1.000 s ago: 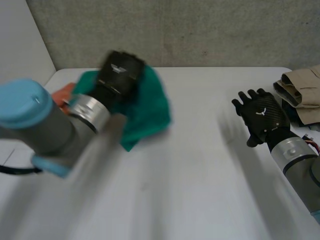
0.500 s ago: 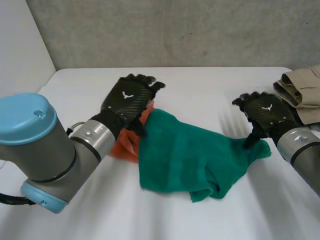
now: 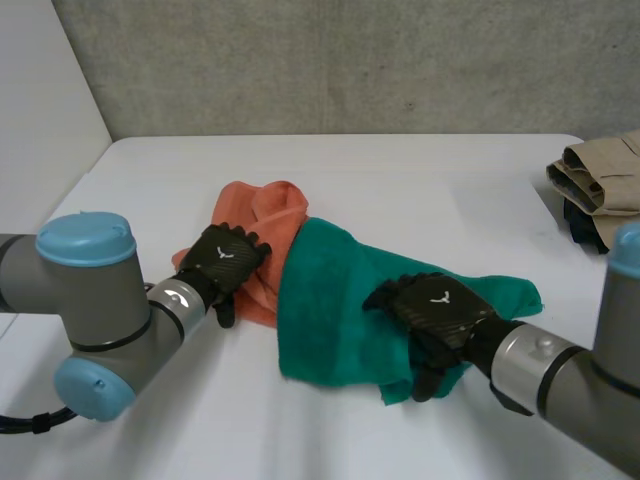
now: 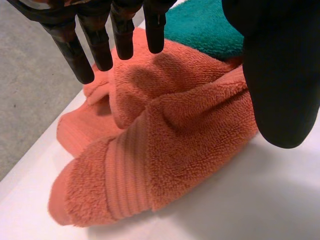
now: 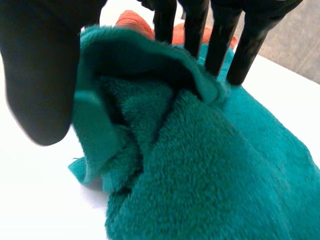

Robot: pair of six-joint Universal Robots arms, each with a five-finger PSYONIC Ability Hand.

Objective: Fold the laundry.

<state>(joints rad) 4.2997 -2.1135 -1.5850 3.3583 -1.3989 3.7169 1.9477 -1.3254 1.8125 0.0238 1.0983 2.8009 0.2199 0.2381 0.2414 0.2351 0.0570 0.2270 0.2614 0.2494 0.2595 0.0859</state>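
Two towels sit in a heap mid-counter (image 3: 420,175), one hand on each. The orange towel (image 3: 268,208) is bunched up toward the left, and the green towel (image 3: 335,290) lies crumpled right up against it on the right.

The left hand (image 3: 226,262) comes in low from the left, arm nearly flat along the counter, palm down on the near-left part of the orange towel. On the wrist cam its fingers (image 4: 121,35) are straight and a bit spread, tips over the towel's folds, with the thumb (image 4: 280,75) out to the side next to a thick rolled fold. It isn't curled round anything, so that hand is apart with nothing clamped.

The right hand (image 3: 440,308) reaches in from the near right and sits palm down on the green towel, close to its near right corner. On its wrist cam the fingers (image 5: 195,25) are straight, tips poking into a raised fold of the green terry. The thumb (image 5: 40,75) is held wide on the other side of that bunched-up fold, by the towel's edge. So it's spread too, pressing rather than pinching as far as I can see.

Both towels lie on the counter, neither one folded. At the far right edge there's a folded beige pile (image 3: 605,170) of clothes, well apart from both hands.
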